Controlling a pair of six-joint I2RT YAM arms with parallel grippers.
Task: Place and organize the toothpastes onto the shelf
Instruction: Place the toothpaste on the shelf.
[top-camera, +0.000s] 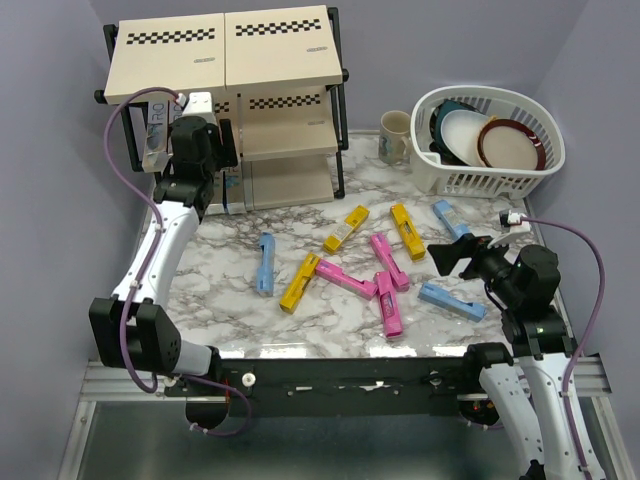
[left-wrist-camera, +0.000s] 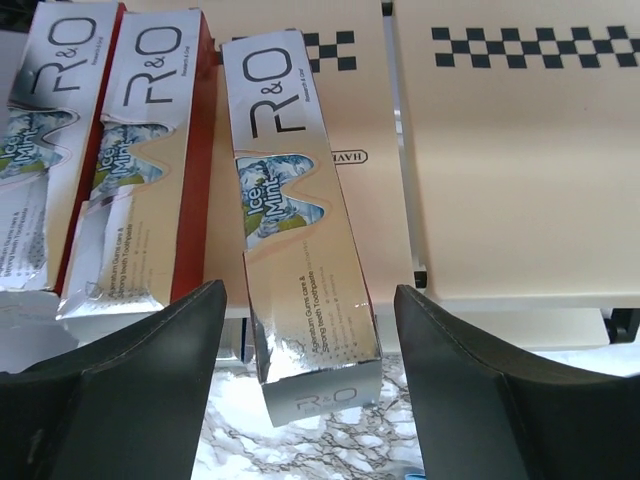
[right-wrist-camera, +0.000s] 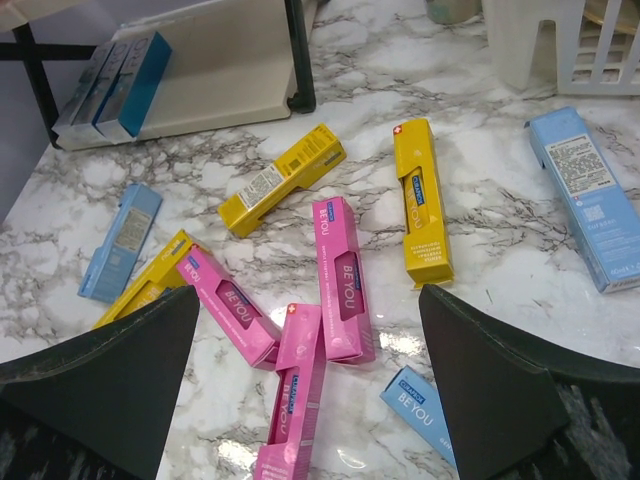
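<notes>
Your left gripper (left-wrist-camera: 308, 295) stands open astride the silver carton (left-wrist-camera: 290, 200), which lies on the shelf (left-wrist-camera: 500, 180) beside two matching cartons (left-wrist-camera: 150, 150) — likely grouped by type. Your right gripper (right-wrist-camera: 308, 295) hangs wide open above the loose toothpastes (right-wrist-camera: 340, 270).

The overhead camera looks down from behind over the whole table (top-camera: 220, 300). The left wrist camera faces the shelf (left-wrist-camera: 500, 180) closely. The right wrist camera skims the scattered cartons (right-wrist-camera: 340, 275), also seen overhead.

Shelf (top-camera: 270, 40) back-left, dish basket (top-camera: 490, 178) back-right, mug (top-camera: 395, 135) between them. Loose toothpaste cartons (top-camera: 345, 228) lie scattered on table (top-camera: 220, 305) in front.
</notes>
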